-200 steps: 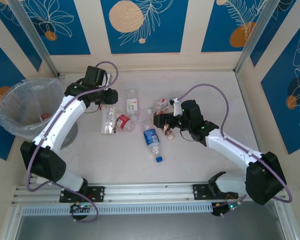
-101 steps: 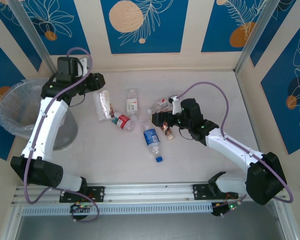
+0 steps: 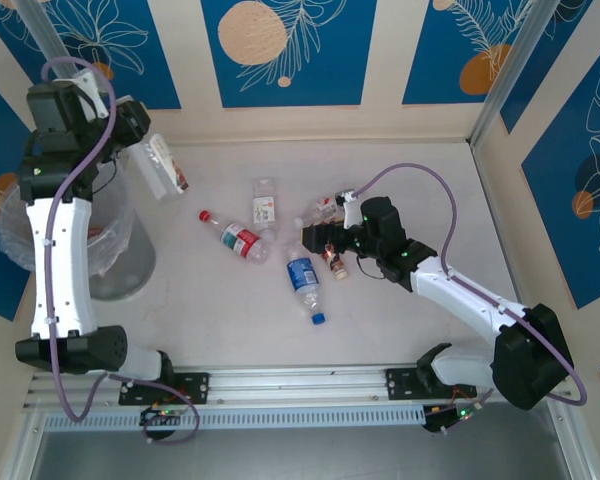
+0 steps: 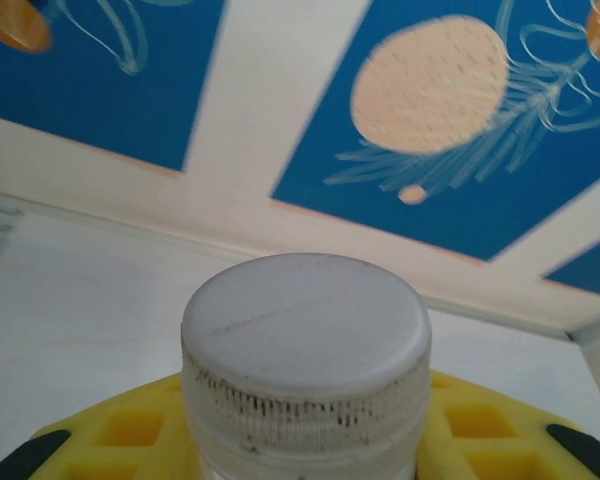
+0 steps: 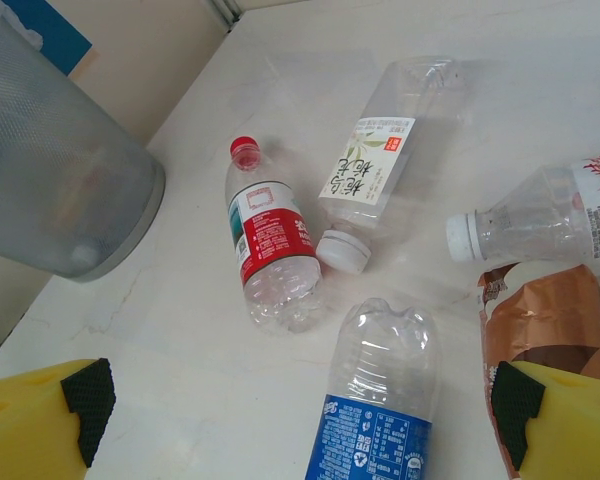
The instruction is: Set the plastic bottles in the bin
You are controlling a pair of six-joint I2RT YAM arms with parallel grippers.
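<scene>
Plastic bottles lie scattered near the middle of the worktop, five by my count: a white-labelled bottle, a red-labelled bottle, a blue-labelled bottle, a brown-labelled bottle and a white-capped bottle. One more, the held bottle, is in the air by the far left corner, clamped in the left pincer. The left wrist view looks along it at its white cap, with yellow fingers on either side. The bin stands at the left edge of the worktop, its crinkly liner open upward.

Seen from above, the held bottle hangs just beside the bin's rim, on the side nearer the far edge and the middle of the worktop, not over the mouth. To finish this step well, I would carry it further left until the whole bottle is above the opening, and only then let go. Released here, it would likely strike the rim or drop back onto the worktop.

The right pincer hovers low over the loose cluster, jaws wide apart and empty. The blue-labelled bottle lies between its pads and just ahead, and the brown-labelled bottle is close by the right pad.
</scene>
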